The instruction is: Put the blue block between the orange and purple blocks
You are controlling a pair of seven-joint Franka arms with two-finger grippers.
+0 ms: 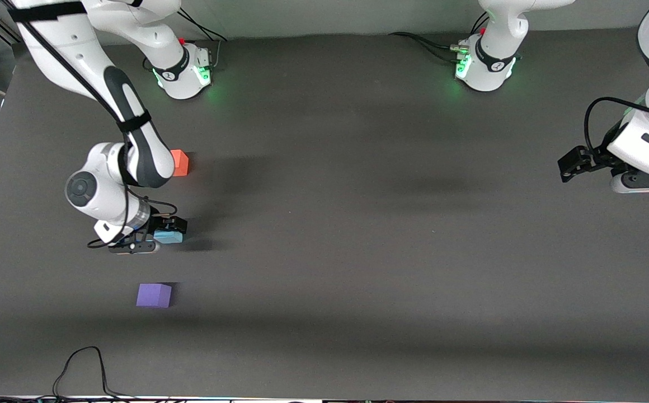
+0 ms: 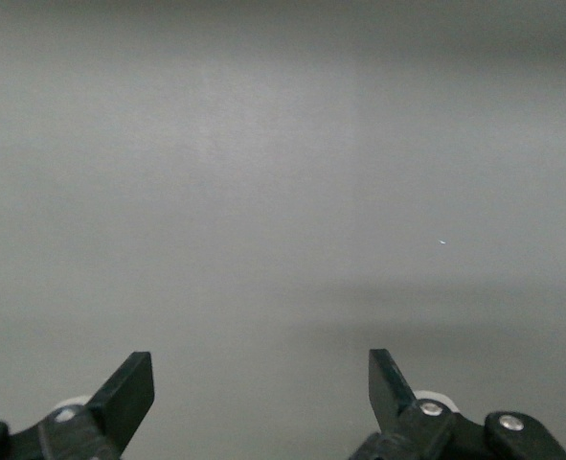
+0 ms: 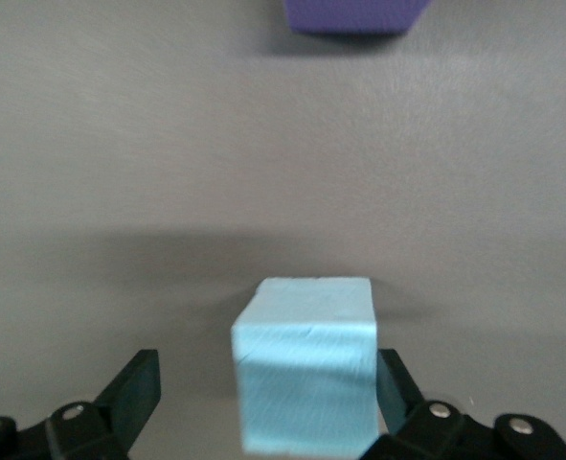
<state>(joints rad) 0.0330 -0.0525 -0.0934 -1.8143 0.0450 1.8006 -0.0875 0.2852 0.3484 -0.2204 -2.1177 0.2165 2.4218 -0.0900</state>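
The blue block (image 1: pixel 168 236) sits on the table (image 1: pixel 358 224) near the right arm's end, between the orange block (image 1: pixel 179 163), which lies farther from the front camera, and the purple block (image 1: pixel 154 295), which lies nearer to it. The three blocks stand well apart from one another in a rough line. The right claw (image 3: pixel 263 393) is down at the blue block with its fingers (image 3: pixel 134 383) spread wide on either side; one finger shows a clear gap, so nothing is gripped. The left claw (image 2: pixel 261 383) waits over bare table at the left arm's end, fingers wide apart and holding nothing.
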